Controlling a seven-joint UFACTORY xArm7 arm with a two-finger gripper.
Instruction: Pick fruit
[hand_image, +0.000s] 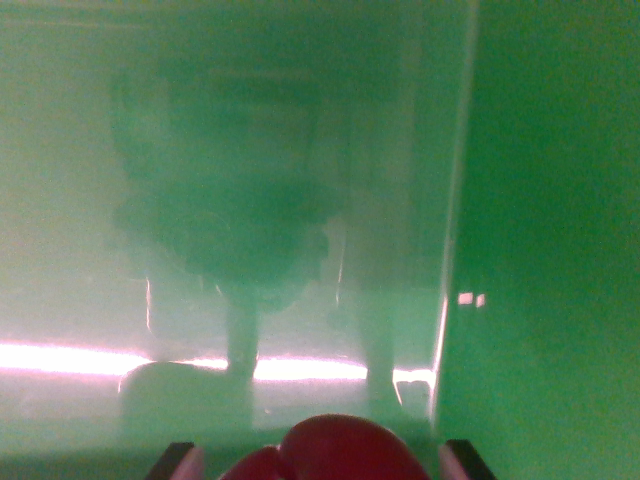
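Fruit: a dark red, rounded, glossy fruit (335, 450) sits at the bottom edge of the wrist view, between the two dark fingertips.
Gripper: the gripper (320, 462) has its fingertips (172, 462) either side of the fruit; whether they press on it cannot be told.
Background: a blurred green reflective surface (540, 200).
Progress: whether the fruit is picked yet cannot be told from this; carrying off remains.
Writing: none readable.

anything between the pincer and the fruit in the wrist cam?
Nothing visible. The dark red fruit sits at the bottom edge, directly between the two fingertips of the pincer. Whether the fingers touch it cannot be told; the rest is a blurred green surface.
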